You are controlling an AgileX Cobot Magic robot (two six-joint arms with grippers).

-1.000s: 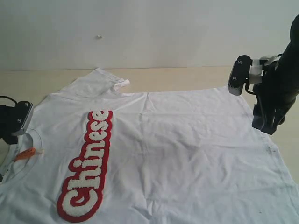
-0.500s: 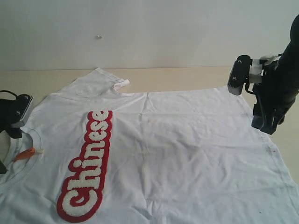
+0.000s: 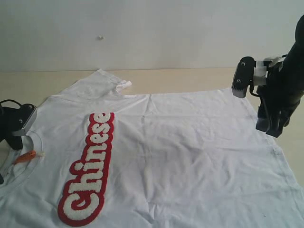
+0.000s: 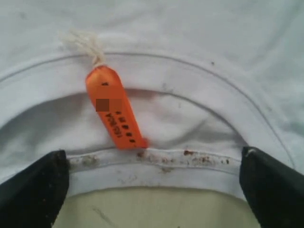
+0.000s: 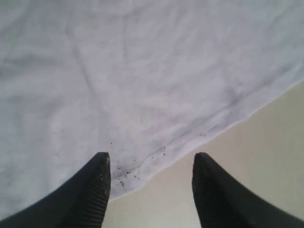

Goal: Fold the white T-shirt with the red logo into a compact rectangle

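Observation:
The white T-shirt (image 3: 190, 156) lies spread flat on the table, chest side up. Its red logo (image 3: 90, 166) reads "Chinese" in white puffy letters. My left gripper (image 4: 152, 161) is open wide at the shirt's neck, its jaws on either side of the near stretch of the ribbed collar (image 4: 166, 164), below the orange neck tag (image 4: 114, 109). In the exterior view this gripper (image 3: 12, 137) sits at the far left edge. My right gripper (image 5: 151, 159) is open above the shirt's hem edge (image 5: 156, 156), half over cloth and half over bare table; the exterior view shows it (image 3: 270, 126) raised at the shirt's right side.
The beige table (image 3: 190, 78) shows bare behind the shirt, ending at a pale wall. One sleeve with a small white label (image 3: 124, 85) points toward the back. The shirt runs out of the exterior view at the bottom.
My left gripper rose slightly and has come back down by the collar. The right arm and the shirt have not moved.

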